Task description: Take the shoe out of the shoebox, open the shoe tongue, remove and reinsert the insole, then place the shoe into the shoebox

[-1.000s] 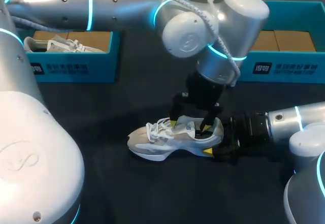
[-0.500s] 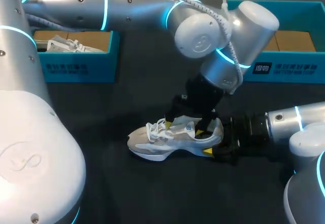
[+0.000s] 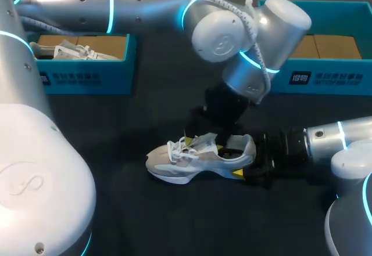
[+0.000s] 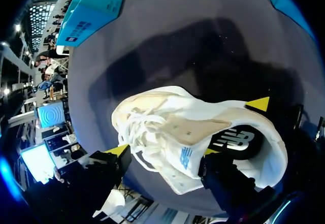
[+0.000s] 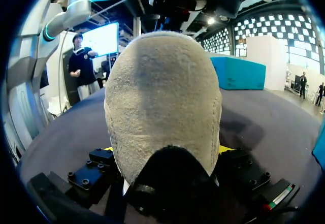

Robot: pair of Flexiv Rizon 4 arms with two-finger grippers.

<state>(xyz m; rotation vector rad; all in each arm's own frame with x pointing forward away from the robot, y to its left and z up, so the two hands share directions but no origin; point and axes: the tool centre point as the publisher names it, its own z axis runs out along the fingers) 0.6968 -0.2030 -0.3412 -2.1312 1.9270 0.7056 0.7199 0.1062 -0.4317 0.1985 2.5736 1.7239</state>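
Two arms to report, one dark table [image 3: 145,221]. Found farthest left, at the table's far edge, the left shoebox [image 3: 87,77], blue, with a second shoe [image 3: 70,51] lying inside. Followed the left arm [image 3: 116,6] from that side past the middle and down to the left gripper [image 3: 206,144], hanging over the shoe [image 3: 186,162]. Saw the shoe resting on its sole near the table's middle, toe to the left, heel to the right, outside both boxes. Noted that pincer wide: fingers well apart astride the tongue [image 4: 183,163], one beside the white laces [image 4: 137,135], the other down in the shoe's mouth behind the tongue. Could not see both pressing on it, so counted nothing as held. Made out the tongue standing up from the shoe's mouth and, behind it, the dark insole [image 4: 238,141] lying inside the shoe. Moved on to the heel [image 5: 162,97]: found the right gripper [image 5: 166,149] there, low over the table, one yellow-tipped finger against each side of the heel, gripping the shoe. Traced the right arm [image 3: 337,140] back to the right edge. Ended at the right shoebox [image 3: 325,79], also blue, at the far edge, well apart from the shoe.
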